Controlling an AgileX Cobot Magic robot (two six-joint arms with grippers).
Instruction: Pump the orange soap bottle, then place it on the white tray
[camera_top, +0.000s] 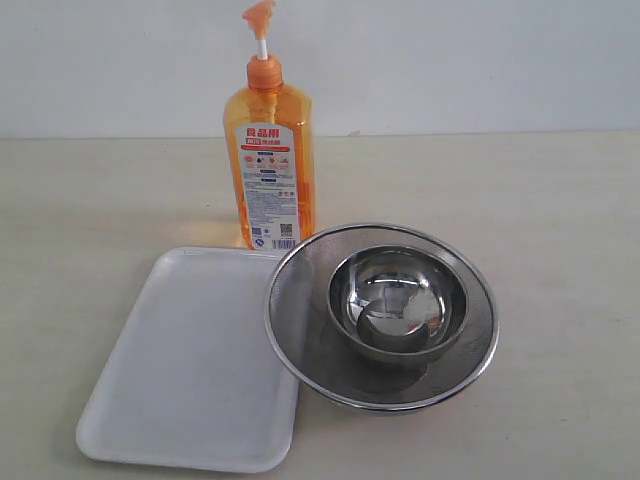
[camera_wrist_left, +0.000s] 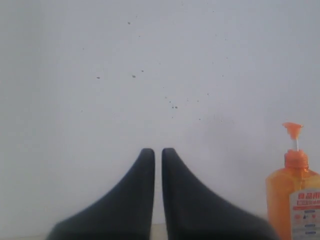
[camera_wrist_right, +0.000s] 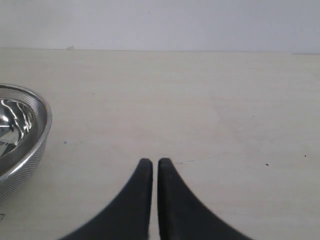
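The orange soap bottle (camera_top: 270, 170) stands straight up on the pale surface (camera_top: 560, 250), toward the back, with a white wall (camera_top: 450, 60) behind it. Its orange pump head is up high, and a bit of the white stem shows under it. The label with red and white print faces the exterior camera. The white tray (camera_top: 190, 370) lies flat on the surface in front of the bottle, and nothing is on it. The bottle is just behind the tray's far edge, not on the tray. To the right of the tray sits a round steel mesh strainer (camera_top: 300, 345) with a shiny steel bowl (camera_top: 400, 300) inside it. The strainer's rim covers a little of the tray's right edge. The left end effector (camera_wrist_left: 158, 152) has its two dark fingers nearly together, with only a thin gap, and it holds nothing. Its camera sees the bottle (camera_wrist_left: 292, 200) off to one side, well apart from the fingers. The right end effector (camera_wrist_right: 151, 162) is closed the same way and is empty too. It is above the bare surface, and its camera sees the strainer (camera_wrist_right: 30, 145) at the edge of the picture. Neither end effector shows in the exterior view.
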